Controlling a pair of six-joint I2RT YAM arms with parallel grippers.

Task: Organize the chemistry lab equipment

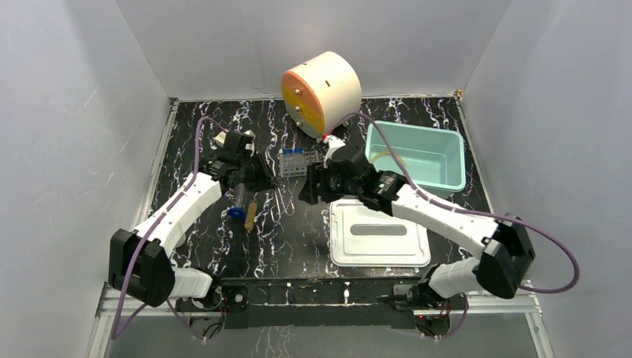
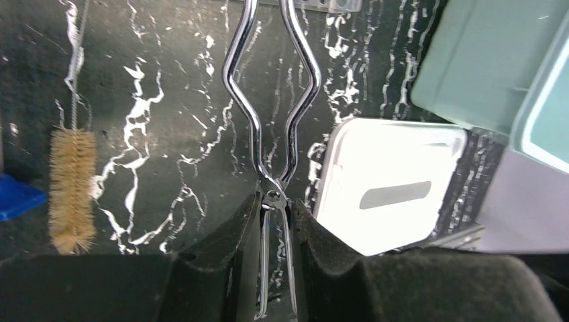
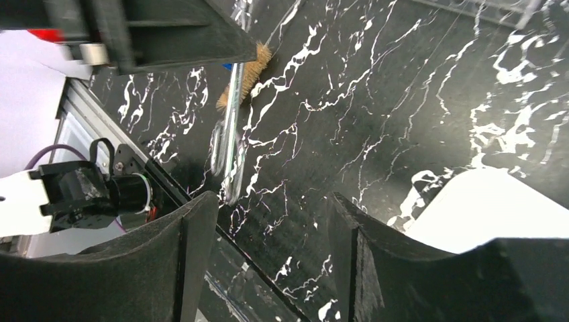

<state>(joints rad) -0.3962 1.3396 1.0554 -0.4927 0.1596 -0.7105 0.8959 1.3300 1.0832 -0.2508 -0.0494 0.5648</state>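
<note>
Black padded fingers of my left hand fill the bottom of the left wrist view, pinched narrow on a pair of chrome tongs right at the rivet. Their long axis runs crosswise to the fingers. The handles pass back between the pads, and the bowed working end points away from me across the black marbled surface. The tongs are lifted clear of it. Left of them, well apart, a tan bristle brush lies roughly parallel. To their right is a white lid, and beyond it, further right, a teal tub. My right hand hangs over the surface with its pads spread wide and nothing between them; the tongs lie off to its left. Seen from above, a clear rack stands just beyond and between both hands. Since my left hand has the tongs, I judge the coming move is my right hand's, to take them from it. The tub lies ahead and right of where the tongs point, so carrying them there would mean swinging rightward past my right hand.
</note>
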